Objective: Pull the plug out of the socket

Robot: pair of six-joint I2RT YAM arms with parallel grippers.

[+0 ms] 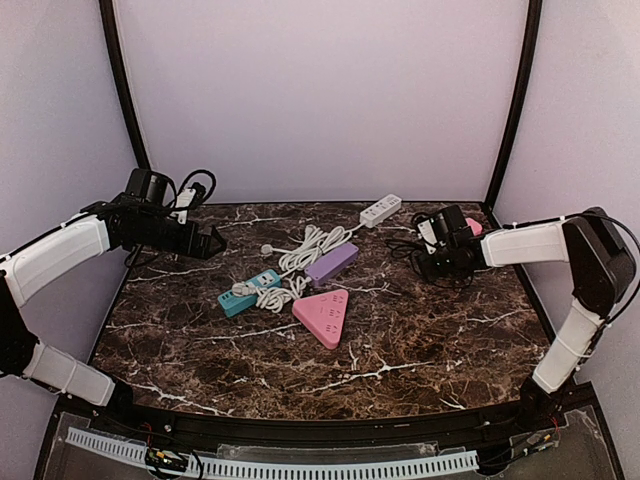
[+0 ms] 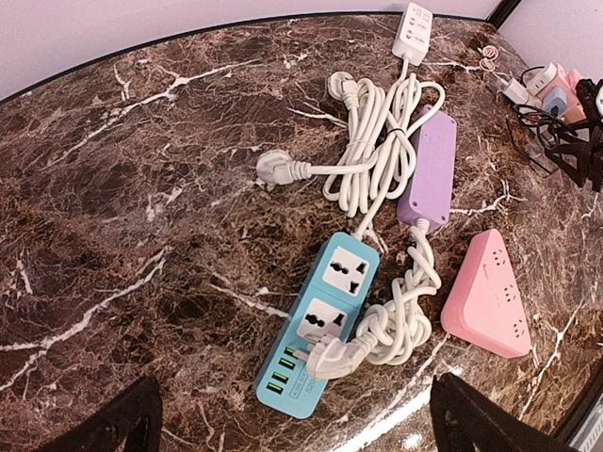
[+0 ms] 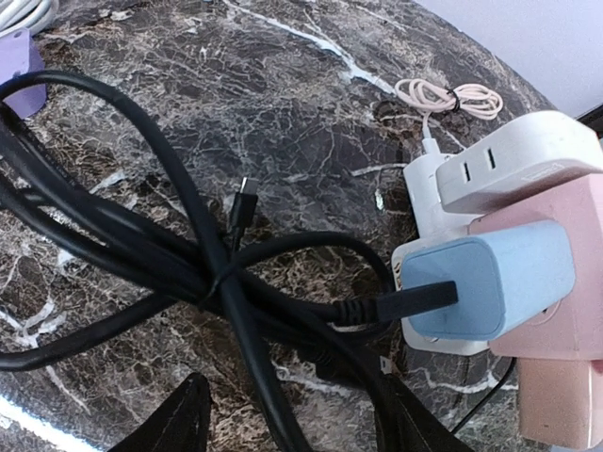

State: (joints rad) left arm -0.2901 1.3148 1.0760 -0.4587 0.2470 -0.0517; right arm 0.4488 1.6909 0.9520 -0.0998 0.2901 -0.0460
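Left jaws open, right jaws closing, both grip nothing; blue plug (image 3: 490, 278) sits in pink socket (image 3: 584, 202).

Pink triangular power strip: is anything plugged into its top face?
No, the pink triangular power strip shows only bare socket holes on top.

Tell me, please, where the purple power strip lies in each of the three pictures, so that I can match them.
Top view: the purple power strip lies slanted near the middle of the picture.
Left wrist view: right of centre, in the upper half.
Right wrist view: only a corner shows, at the upper left edge.
Shared landmark: the coiled white cable beside it.
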